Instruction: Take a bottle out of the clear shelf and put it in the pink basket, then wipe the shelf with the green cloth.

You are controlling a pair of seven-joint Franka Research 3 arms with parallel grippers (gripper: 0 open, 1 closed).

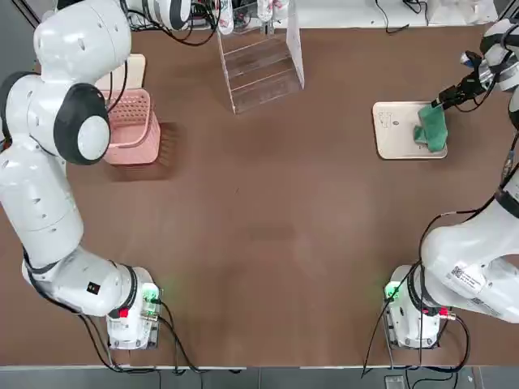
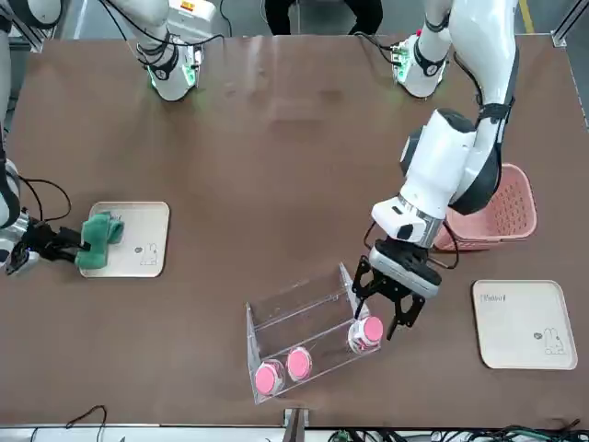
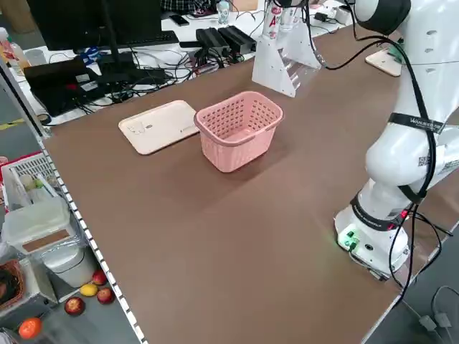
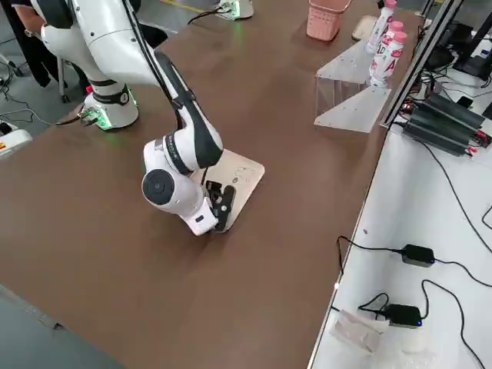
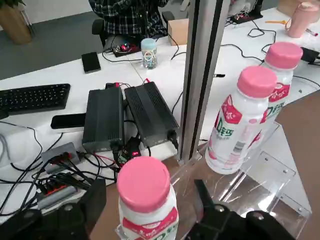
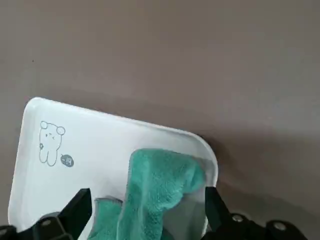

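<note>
Left gripper (image 5: 145,212) at clear shelf (image 2: 308,331), fingers apart around bottle (image 5: 147,200), pink basket (image 3: 239,129) beyond shelf's left-arm side, right gripper (image 6: 147,210) wide over green cloth (image 6: 150,195), well apart from shelf

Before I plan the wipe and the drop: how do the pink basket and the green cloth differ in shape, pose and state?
The pink basket is stiff, with perforated lattice walls; the green cloth is soft, plain fabric, folded and rumpled. The basket stands upright directly on the table; the cloth lies on a cream tray. The basket is clearly the larger; the cloth is small beside it. Neither is in a gripper's grasp.
</note>
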